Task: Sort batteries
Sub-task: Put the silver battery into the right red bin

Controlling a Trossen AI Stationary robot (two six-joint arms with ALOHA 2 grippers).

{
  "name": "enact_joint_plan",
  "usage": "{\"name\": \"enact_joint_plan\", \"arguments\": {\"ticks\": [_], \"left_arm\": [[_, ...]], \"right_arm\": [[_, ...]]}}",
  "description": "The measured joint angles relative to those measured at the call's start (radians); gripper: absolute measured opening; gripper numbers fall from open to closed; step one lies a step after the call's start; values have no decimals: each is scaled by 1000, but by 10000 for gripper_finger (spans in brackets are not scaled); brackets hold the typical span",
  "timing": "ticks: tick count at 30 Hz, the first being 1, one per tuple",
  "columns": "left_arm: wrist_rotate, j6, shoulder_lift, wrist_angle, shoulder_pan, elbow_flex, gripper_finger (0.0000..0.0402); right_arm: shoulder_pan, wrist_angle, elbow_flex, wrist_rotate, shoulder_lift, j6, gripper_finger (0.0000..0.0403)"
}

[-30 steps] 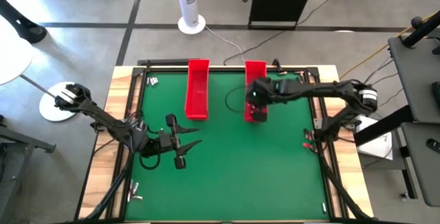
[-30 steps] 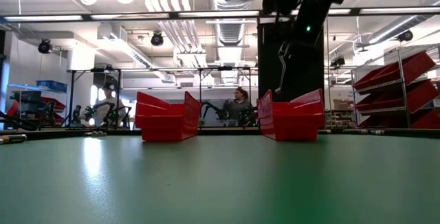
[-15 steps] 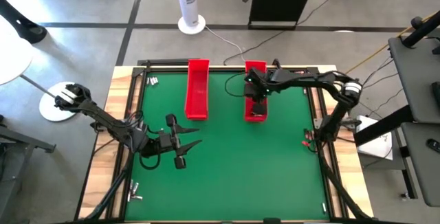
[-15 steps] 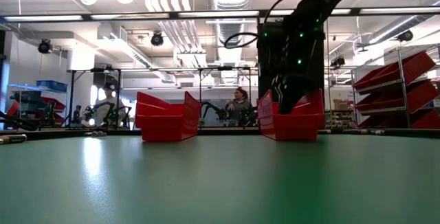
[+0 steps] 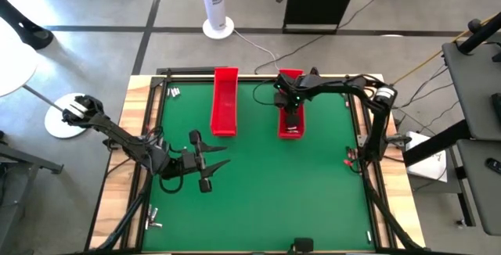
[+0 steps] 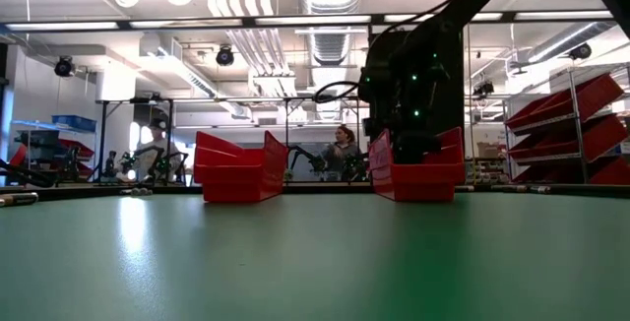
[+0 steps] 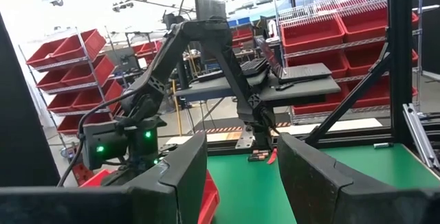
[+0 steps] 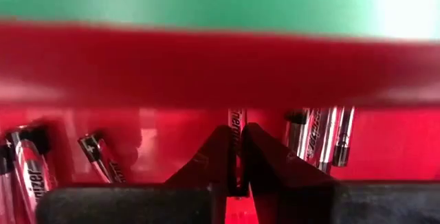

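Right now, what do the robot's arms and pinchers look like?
Both arms are dark and thin, built from jointed segments, with black cables looping alongside. The left arm has a dark motor at its base, and the right arm has one too. Small green lights glow on the right wrist. The right gripper has two dark, wedge-shaped fingers. The left gripper looks black and pronged.

In the right wrist view the near wall of the right tray is blurred. The batteries are cut by the fingers, and one battery is mostly hidden between them.
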Motion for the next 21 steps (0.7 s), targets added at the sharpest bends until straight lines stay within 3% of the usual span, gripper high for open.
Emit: {"name": "enact_joint_plan", "arguments": {"ticks": [6,21], "left_arm": [[0,3,0,-1,0,0,158],[0,4,0,6,0,0,158]], "right_arm": [[-10,3,1,-4,11,-2,33],[-2,-54,25,10,9,29,104]]}}
